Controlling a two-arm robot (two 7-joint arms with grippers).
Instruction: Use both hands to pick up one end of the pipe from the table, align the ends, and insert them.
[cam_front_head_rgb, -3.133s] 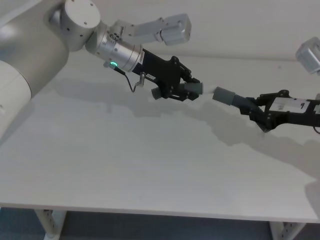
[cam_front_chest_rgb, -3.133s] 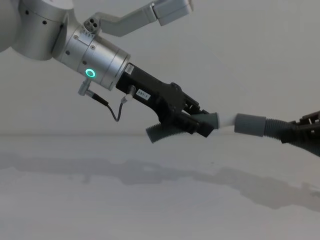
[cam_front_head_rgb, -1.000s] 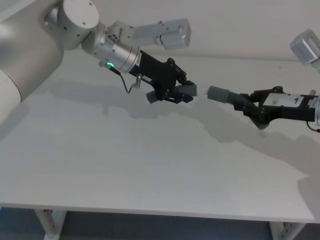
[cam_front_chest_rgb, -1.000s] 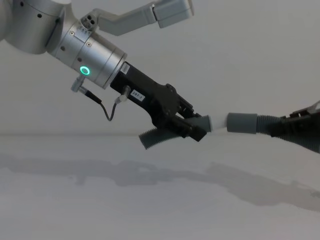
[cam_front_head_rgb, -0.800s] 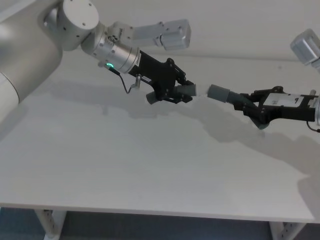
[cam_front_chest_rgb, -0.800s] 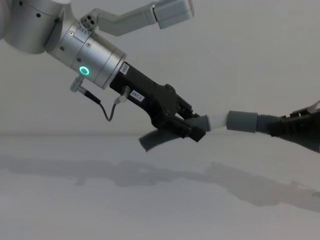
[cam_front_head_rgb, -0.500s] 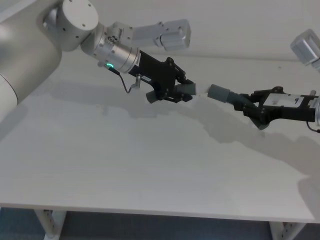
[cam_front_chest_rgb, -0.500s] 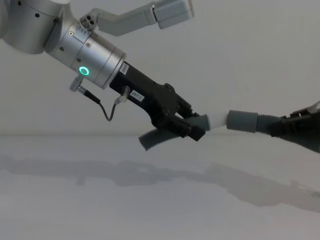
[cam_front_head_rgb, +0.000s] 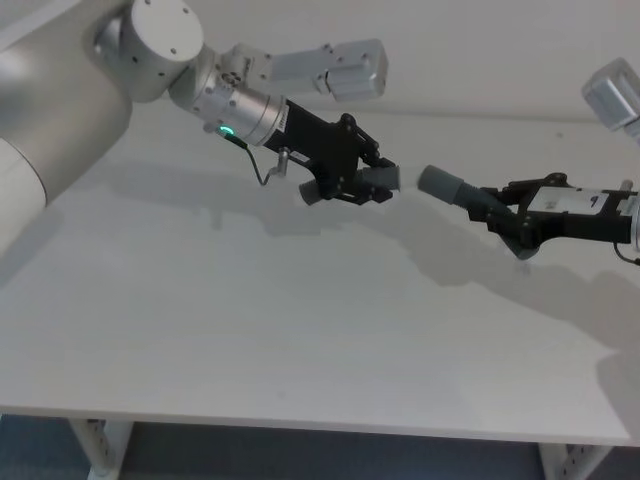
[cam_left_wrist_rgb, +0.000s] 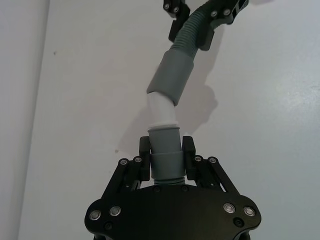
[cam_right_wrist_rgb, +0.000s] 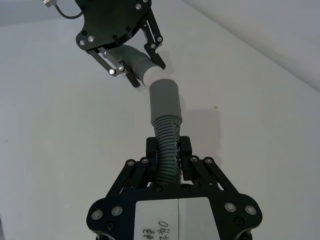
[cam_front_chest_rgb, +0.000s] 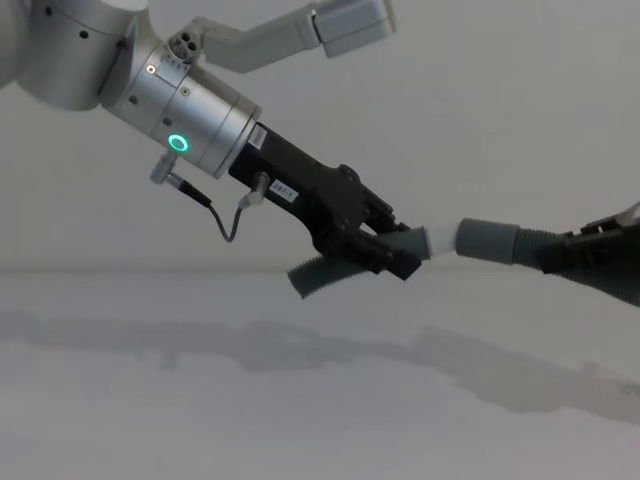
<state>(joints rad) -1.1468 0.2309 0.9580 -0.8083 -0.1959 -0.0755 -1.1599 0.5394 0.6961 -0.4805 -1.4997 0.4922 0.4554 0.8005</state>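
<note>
L gripper clamps the cuffed hose piece w/ whitish tip pointing at R gripper, which pinches the ribbed hose. Both held above the table. Vs 0.5 s ago: tip still meets the wider sleeve.

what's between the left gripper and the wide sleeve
The whitish tip of the cuff held in the left gripper; in the left wrist view its end meets the sleeve.
</note>
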